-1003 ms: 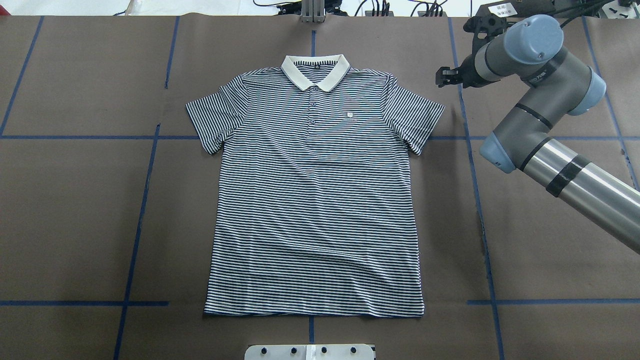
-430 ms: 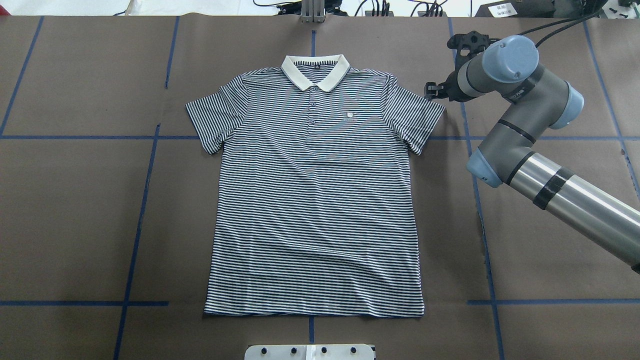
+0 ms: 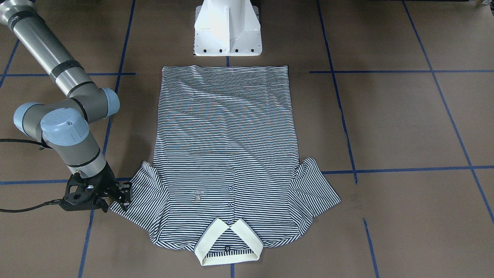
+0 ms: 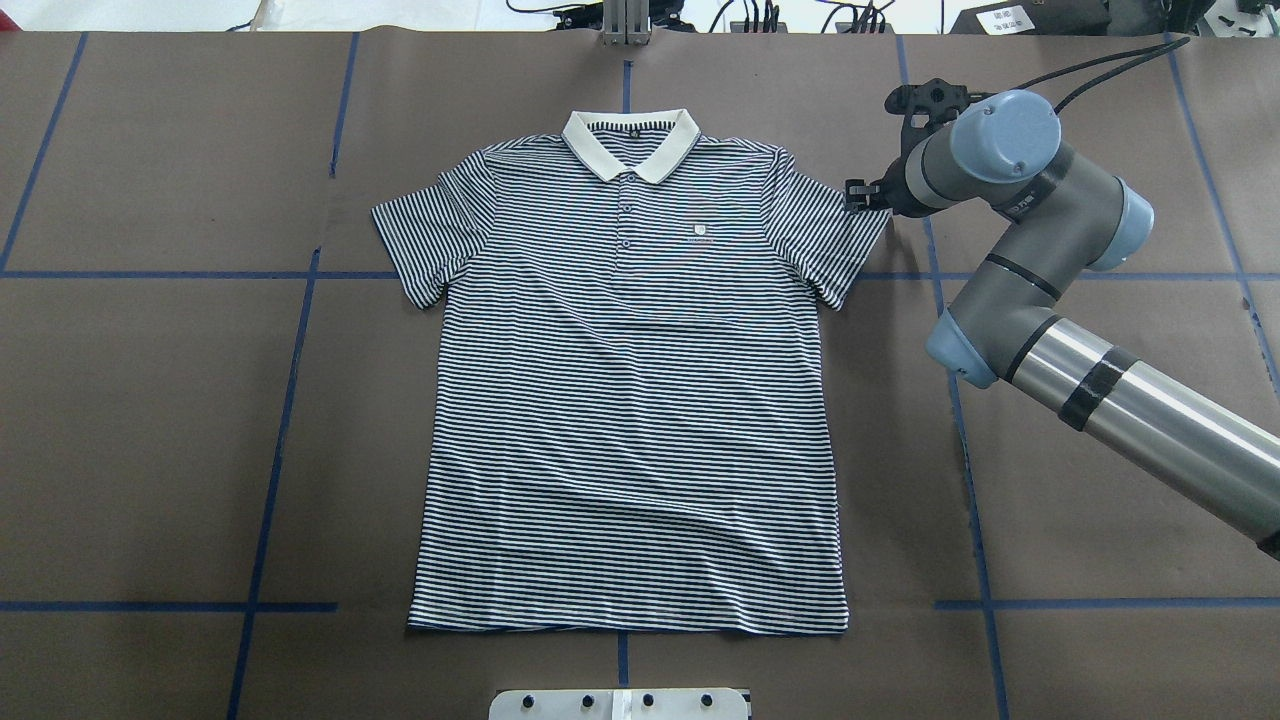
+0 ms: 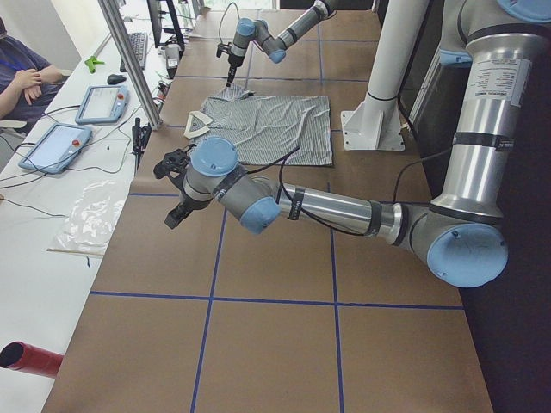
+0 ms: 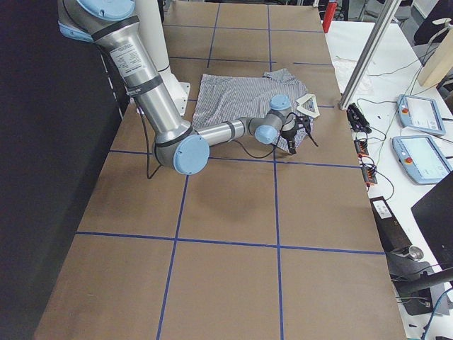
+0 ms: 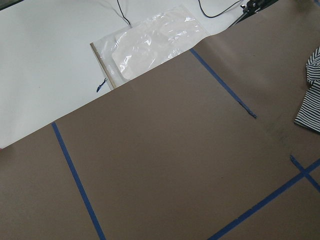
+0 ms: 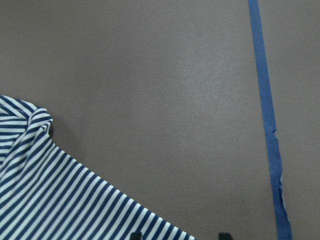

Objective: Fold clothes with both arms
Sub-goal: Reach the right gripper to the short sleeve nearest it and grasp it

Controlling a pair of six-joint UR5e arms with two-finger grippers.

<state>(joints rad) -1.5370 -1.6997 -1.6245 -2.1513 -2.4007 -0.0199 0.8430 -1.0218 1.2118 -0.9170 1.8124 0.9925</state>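
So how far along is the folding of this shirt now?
Done: nothing is folded. The shirt lies flat, front up, with both sleeves spread. In hand: the right pincer, open, sits at the edge of one sleeve without gripping it. The left pincer hangs over the table, away from the shirt. Left: every fold.

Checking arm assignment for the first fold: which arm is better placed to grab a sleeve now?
Right. The right gripper is open at a sleeve tip of the polo shirt; the left gripper hangs over bare paper, well away from the other sleeve.
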